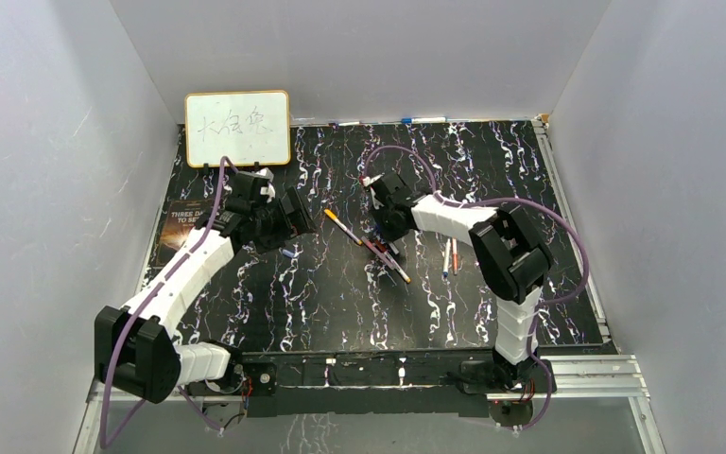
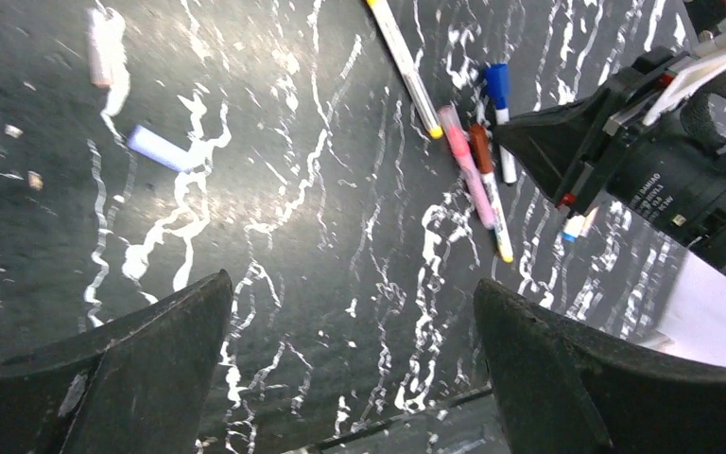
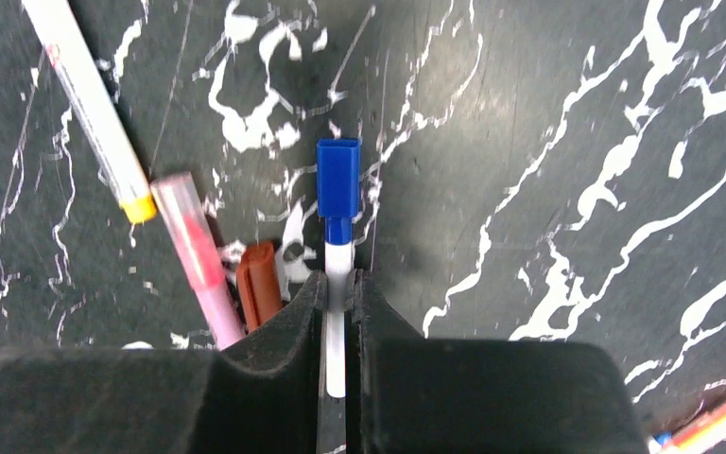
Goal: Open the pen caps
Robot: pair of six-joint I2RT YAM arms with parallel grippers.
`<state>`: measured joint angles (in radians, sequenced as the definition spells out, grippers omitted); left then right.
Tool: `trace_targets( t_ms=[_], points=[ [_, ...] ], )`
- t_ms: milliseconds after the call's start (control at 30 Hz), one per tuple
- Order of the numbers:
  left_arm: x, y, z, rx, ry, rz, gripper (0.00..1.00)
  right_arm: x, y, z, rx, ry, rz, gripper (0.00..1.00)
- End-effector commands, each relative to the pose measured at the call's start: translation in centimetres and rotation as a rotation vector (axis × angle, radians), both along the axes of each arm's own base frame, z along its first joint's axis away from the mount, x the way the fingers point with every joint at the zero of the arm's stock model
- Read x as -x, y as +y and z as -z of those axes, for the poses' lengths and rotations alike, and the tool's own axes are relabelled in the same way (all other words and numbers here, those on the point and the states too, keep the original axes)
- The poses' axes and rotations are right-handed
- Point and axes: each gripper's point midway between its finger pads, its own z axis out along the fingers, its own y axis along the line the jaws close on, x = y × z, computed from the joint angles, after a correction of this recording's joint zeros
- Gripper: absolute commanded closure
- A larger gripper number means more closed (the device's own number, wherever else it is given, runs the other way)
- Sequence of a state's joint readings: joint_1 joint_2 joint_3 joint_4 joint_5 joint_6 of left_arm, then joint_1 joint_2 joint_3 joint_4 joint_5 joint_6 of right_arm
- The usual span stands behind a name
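The left tool (image 2: 350, 288) is released, its fingers spread wide with nothing between them, and hovers over the left part of the surface (image 1: 340, 312). A loose purple cap (image 2: 161, 148) lies alone on the surface near it, off any pen. To the right lies a yellow-tipped pen (image 2: 405, 71), then a tight cluster: a pink pen (image 3: 194, 255), a red cap (image 3: 260, 293) on its pen, and the blue cap (image 3: 338, 178). The right tool (image 3: 340, 284) is clenched on the white barrel of the blue-capped pen. Hazards, as judged: the barrel is thin and looks smooth, so a pull on the cap may draw it through the fingers instead of unseating the cap. The pink pen and the red cap lie just beside one finger of the right tool, so a wide left tool closing on the blue cap may catch or scatter them. Whether the held pen is lifted off the surface cannot be told; if it sits low, the left fingers may strike the surface. Position: the blue cap is seated on its pen and projects just beyond the right tool's fingertips, in line with them but not between them, and well apart from the left tool. Two further pens (image 1: 449, 255) lie to the right of the right tool.
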<state>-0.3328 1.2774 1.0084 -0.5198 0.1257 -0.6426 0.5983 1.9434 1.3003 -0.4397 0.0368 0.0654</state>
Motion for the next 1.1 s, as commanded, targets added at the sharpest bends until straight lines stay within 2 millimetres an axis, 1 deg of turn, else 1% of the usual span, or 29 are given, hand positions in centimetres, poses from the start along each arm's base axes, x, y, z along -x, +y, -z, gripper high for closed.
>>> trace_targets(
  t_ms=[0,33,100,133,200,267,333,400,533,667,800,867,1000,1067],
  points=[
    [0.4,-3.2,-1.7,0.237,-0.046,0.018,0.02,1.2,-0.3,-3.2,-0.034,-0.002,0.042,1.00],
    [0.1,-3.9,-2.2,0.290,-0.072,0.020,0.02,1.1,0.2,-4.7,-0.066,-0.019,0.042,1.00],
    [0.1,-4.8,-2.5,0.366,-0.084,0.007,0.02,1.4,1.4,-7.7,-0.164,-0.031,0.042,1.00],
    [0.1,-5.3,-2.7,0.398,-0.092,0.002,0.02,1.8,2.2,-9.4,-0.233,-0.034,0.033,1.00],
    [0.0,-5.9,-2.9,0.453,-0.094,-0.022,0.02,3.3,4.5,-12.1,-0.403,-0.006,-0.004,1.00],
    [0.0,-6.4,-2.8,0.495,-0.097,-0.042,0.02,5.3,6.5,-13.8,-0.561,0.047,-0.040,1.00],
    [-0.1,-6.8,-2.9,0.518,-0.104,-0.052,0.02,7.2,8.0,-14.8,-0.658,0.097,-0.068,1.00],
    [-0.2,-7.4,-2.8,0.517,-0.107,-0.052,0.02,8.6,9.2,-15.3,-0.706,0.127,-0.085,1.00],
    [-0.3,-8.6,-2.2,0.489,-0.100,-0.052,0.02,10.7,11.5,-16.1,-0.758,0.152,-0.131,1.00],
    [-0.4,-9.6,-1.6,0.476,-0.102,-0.065,0.02,11.9,13.3,-16.1,-0.767,0.174,-0.161,1.00],
    [-0.4,-9.9,-1.2,0.427,-0.098,-0.073,0.03,12.3,14.0,-16.4,-0.772,0.170,-0.165,1.00],
    [-0.4,-9.8,-1.2,0.413,-0.101,-0.077,0.10,12.3,13.9,-16.5,-0.772,0.162,-0.157,1.00],
    [-0.3,-9.4,-1.3,0.386,-0.105,-0.084,0.31,11.8,13.3,-15.9,-0.736,0.142,-0.117,1.00],
    [-0.2,-9.3,-1.0,0.374,-0.094,-0.082,0.40,11.6,13.2,-15.5,-0.723,0.139,-0.104,1.00]
  ],
)
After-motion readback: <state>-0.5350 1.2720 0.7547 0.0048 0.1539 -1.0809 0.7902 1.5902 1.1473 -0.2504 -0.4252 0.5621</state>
